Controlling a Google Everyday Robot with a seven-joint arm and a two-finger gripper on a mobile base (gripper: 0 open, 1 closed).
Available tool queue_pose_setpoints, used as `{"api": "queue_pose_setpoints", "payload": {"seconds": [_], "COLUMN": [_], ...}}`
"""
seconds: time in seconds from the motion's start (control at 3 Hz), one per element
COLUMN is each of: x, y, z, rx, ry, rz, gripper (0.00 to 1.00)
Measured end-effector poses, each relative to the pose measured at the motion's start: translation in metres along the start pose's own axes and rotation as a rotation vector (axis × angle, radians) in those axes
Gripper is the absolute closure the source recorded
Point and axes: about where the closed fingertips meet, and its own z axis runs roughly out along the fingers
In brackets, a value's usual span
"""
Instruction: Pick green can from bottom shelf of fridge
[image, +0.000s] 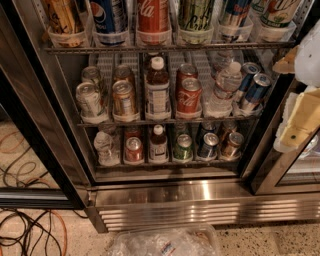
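Note:
The green can stands at the front of the bottom shelf of the fridge, right of centre, with its silver top toward me. A brown bottle is to its left and a dark blue can to its right. A bronze-brown can stands further right. My gripper, white and pale yellow, is at the right edge of the view, outside the fridge. It is above and to the right of the green can and well apart from it.
The middle rack holds cans, a bottle and red Coca-Cola cans. A red can and a clear bottle stand on the bottom shelf's left. Black door frames flank the opening. Cables and a clear plastic tub lie on the floor.

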Motion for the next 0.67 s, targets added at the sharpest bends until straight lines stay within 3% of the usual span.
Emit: {"api": "queue_pose_setpoints", "payload": {"seconds": [0.33, 0.67], "x": [-0.002, 0.004], "y": [-0.001, 0.015], "z": [-0.001, 0.009], "rx": [0.019, 0.037], "ry": [-0.013, -0.098], "rz": [0.003, 0.040], "gripper": [0.00, 0.00]}}
